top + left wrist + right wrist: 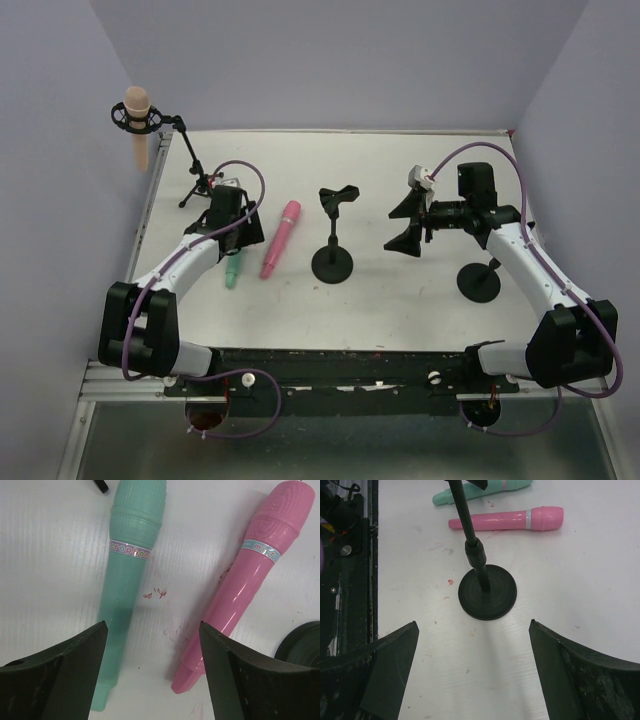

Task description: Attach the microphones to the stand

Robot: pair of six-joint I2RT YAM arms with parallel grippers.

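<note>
two mics flat on table, one clipped, both grippers wide apart

readable print first: silver band on teal-green microphone [127,580] with multicolour letters "crophon", ends curving out of sight. same kind of band on pink microphone [240,595], only "mikro" legible.

both lying flat side by side, near but apart, on left half of white table [400,310], heads toward far edge. peach microphone [137,120] upright in ring clip of tripod stand [193,170] at far left corner. round-base stand [333,262] mid-table with forked clip on top, just right of pink one. second round base [479,282] beside right arm.

left gripper [152,625] spread wide, hovering over tails of teal and pink, pinching nothing. right gripper [473,624] spread wide too, aimed at round-base stand, holding nothing.

table surface faintly ribbed, small reddish flecks between the two mics. pale lilac walls on three sides. black rail [330,370] along near edge.
</note>
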